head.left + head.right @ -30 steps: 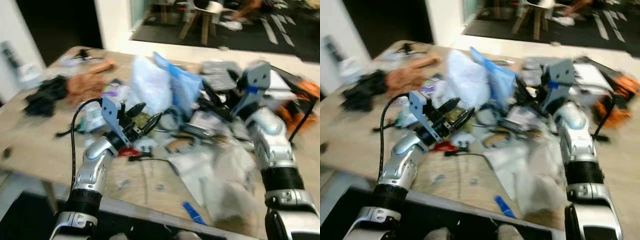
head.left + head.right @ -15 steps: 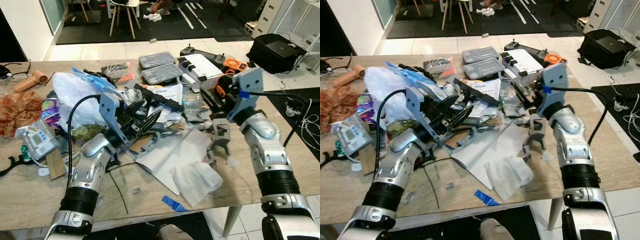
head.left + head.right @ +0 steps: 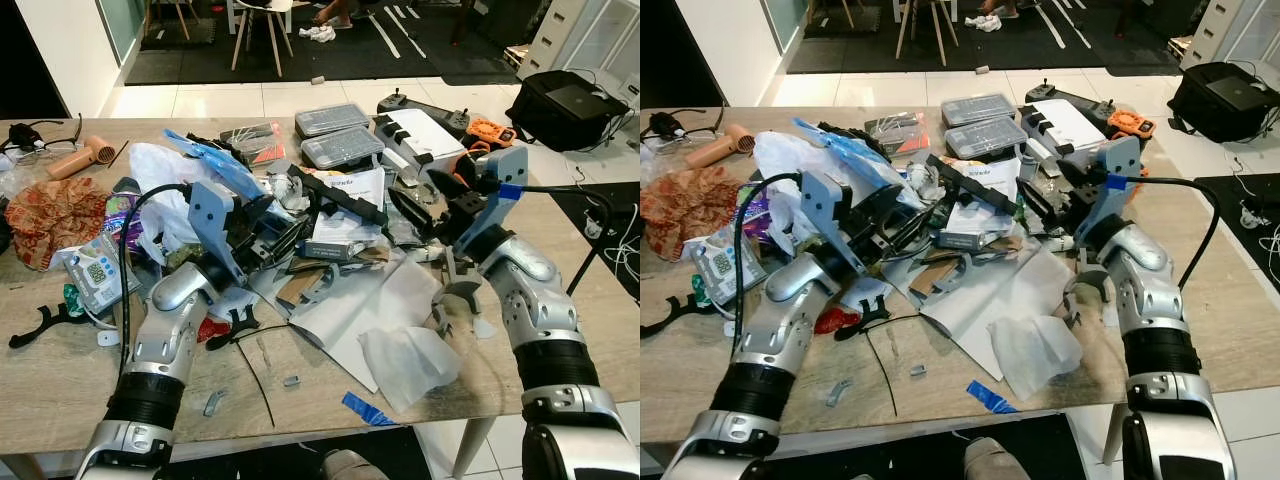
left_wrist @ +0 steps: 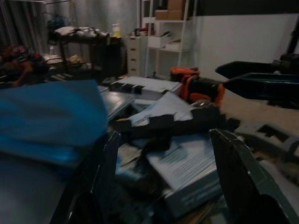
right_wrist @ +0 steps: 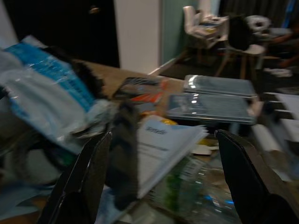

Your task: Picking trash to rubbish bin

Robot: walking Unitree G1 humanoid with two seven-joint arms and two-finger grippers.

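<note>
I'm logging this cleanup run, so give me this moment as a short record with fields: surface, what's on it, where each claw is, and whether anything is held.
surface: wooden table, heavily cluttered
centre pile: white papers, long black bar, blue-and-white plastic bag
far edge: two grey lidded cases
near edge: crumpled tissue, blue tape scrap
left side: patterned cloth, hair dryer
left claw: open, over the centre pile, holding nothing
right claw: open, above the pile's right part, holding nothing
</note>
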